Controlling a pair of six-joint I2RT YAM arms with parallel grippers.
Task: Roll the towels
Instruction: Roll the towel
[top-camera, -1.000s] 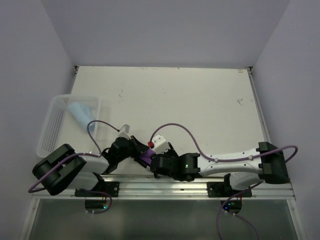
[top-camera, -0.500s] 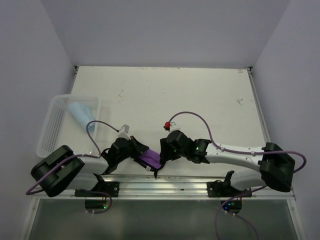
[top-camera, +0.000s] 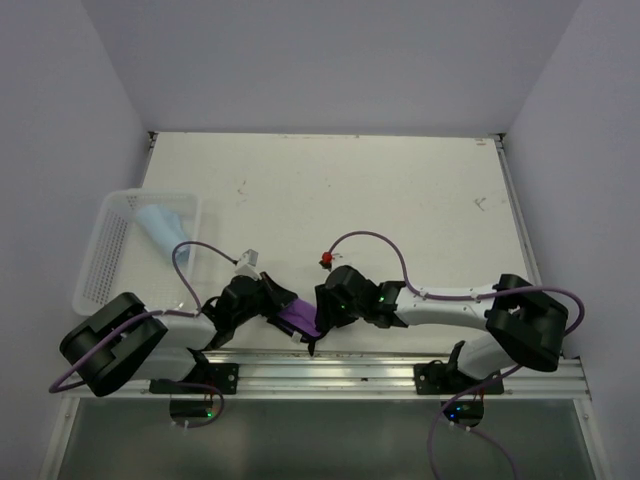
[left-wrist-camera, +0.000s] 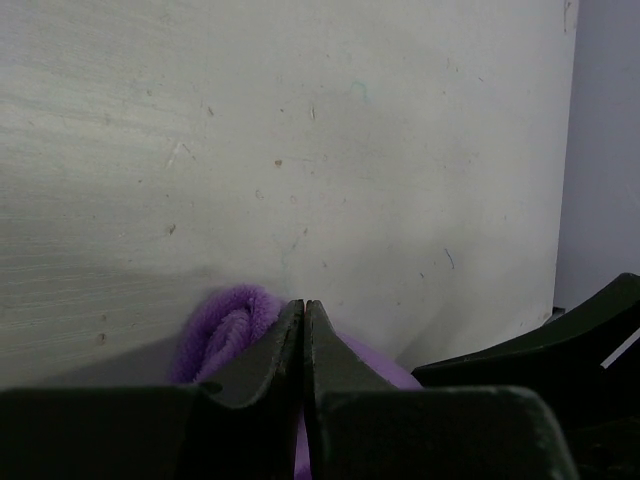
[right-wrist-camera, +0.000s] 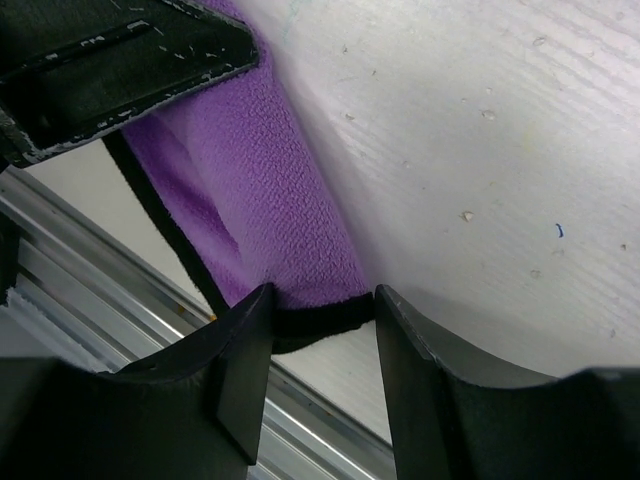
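Step in hand, by my judgement: setting up the roll on the dark towel; it lay purple face uppermost, bunched at the near edge of the bench, just beside the rail and between the two arms; no finished roll was to be seen in it.

The left pincer was closed, its tips all but touching, with purple cloth bulging to either side of them; I took it to be nipping a fold of that towel and pinning one end.

The right pincer stood partly open astride the black hem at the opposite end, one finger on either side; whether the pads pressed the cloth I could not tell, and I recorded no grip there.

The blue towel lay in the basket at the left, well apart from both arms; whether it was rolled I could not tell from above.

Next move, as I judged it: the right pincer would need to shut on the hem and turn it over toward the left one with the cloth taut; the left grip should serve as anchor.

Risk noted: the towel sat close to the rail, so a slack hem could slip off the bench edge.
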